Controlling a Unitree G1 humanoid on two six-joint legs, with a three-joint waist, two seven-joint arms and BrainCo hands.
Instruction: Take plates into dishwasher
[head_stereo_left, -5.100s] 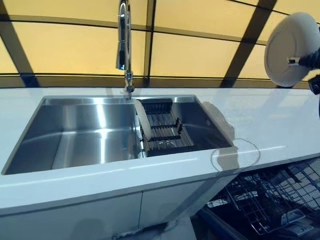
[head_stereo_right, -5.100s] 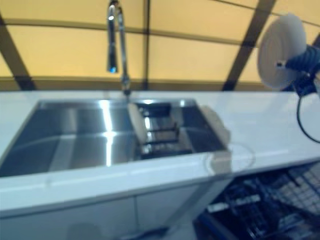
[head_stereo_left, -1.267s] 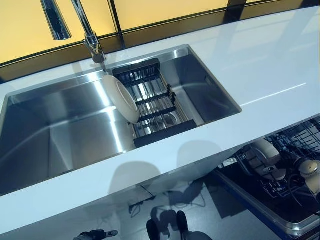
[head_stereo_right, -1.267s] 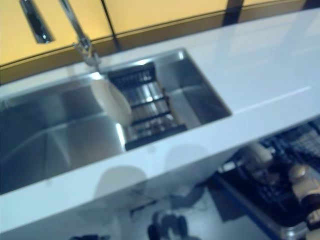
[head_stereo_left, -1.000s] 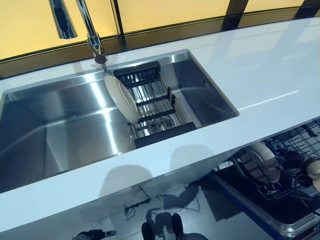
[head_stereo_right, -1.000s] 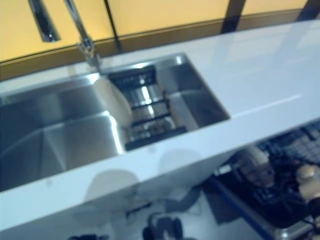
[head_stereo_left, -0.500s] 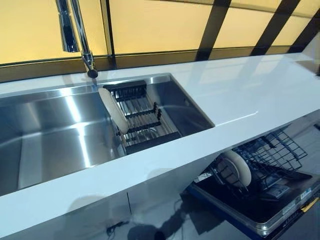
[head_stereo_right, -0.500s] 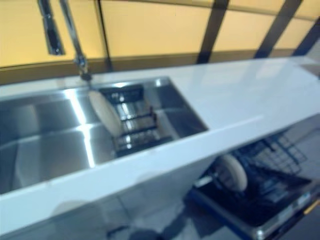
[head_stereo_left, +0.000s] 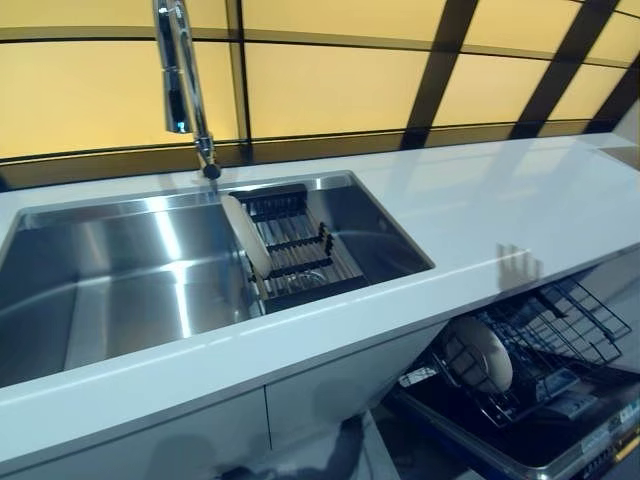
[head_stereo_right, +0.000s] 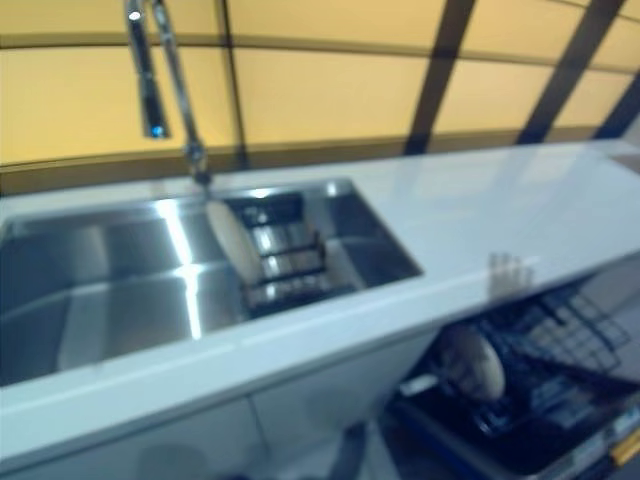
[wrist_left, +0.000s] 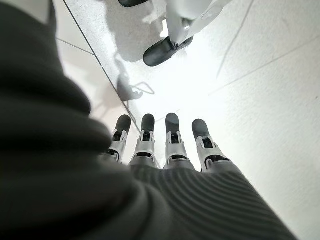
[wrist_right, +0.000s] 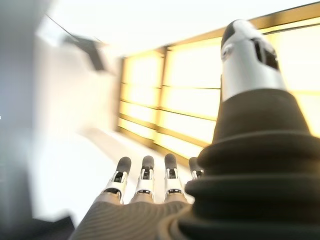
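Five seconds ago my right hand (wrist_right: 150, 185) held a plate (head_stereo_left: 479, 353) up at the far right over the counter. That plate now stands on edge in the dishwasher rack (head_stereo_left: 560, 340), low on the right, and the hand has left my head views, fingers straight and empty.

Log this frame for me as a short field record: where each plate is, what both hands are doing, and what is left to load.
plate loaded: round white plate standing on edge in the black wire dishwasher rack, below the white countertop
plate left: second white plate leaning on edge against the dark slatted drain rack in the stainless steel sink
left hand: fingers straight, holding nothing, over the floor
right hand: fingers straight, holding nothing
remaining: the sink plate is not yet in the dishwasher
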